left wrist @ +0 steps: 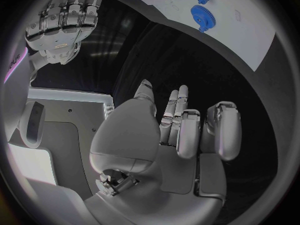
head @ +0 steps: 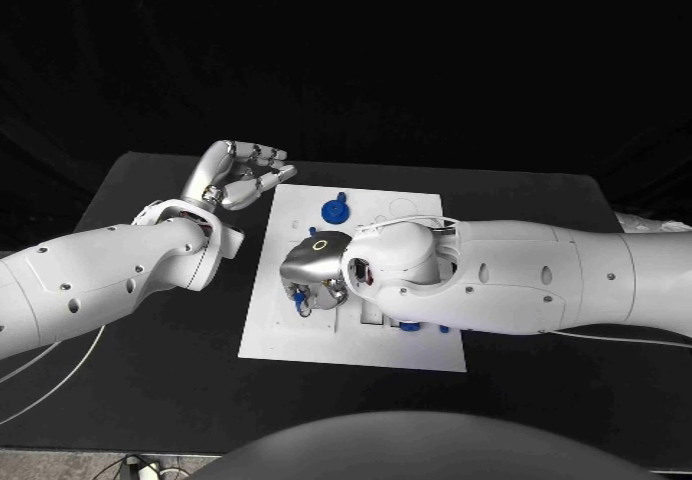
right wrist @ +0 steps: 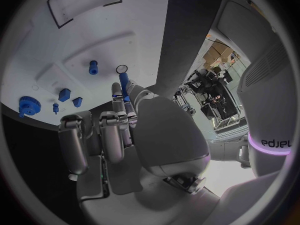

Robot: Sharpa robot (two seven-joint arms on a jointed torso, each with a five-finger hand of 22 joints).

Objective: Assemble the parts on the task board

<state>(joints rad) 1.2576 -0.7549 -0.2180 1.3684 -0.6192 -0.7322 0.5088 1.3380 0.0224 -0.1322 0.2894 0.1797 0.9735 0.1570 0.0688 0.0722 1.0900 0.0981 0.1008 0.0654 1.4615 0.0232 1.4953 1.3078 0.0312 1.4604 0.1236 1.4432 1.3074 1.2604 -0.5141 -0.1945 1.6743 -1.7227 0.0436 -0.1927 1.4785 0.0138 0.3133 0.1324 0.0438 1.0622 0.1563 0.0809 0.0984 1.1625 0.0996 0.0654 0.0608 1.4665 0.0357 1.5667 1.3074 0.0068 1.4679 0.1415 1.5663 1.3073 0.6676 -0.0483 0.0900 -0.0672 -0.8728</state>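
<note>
Right hand [right wrist: 125,135] over board [head: 418,345] centre, pinches thin blue peg [right wrist: 123,81] at fingertips — peg looks light, stiff, smooth, likely slippery; best grip at mid-shaft. Left hand [head: 235,175] empty, fingers curled in, at board's far-left edge. Gear [head: 336,210] stays on far part of board.

Black table [head: 159,330] with the white task board [head: 310,340] flat at its middle.

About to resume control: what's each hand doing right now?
Left hand: holds nothing, fingers partly curled, hovering off the task board's far left edge.
Right hand: over the board, pinching a thin blue peg.
</note>
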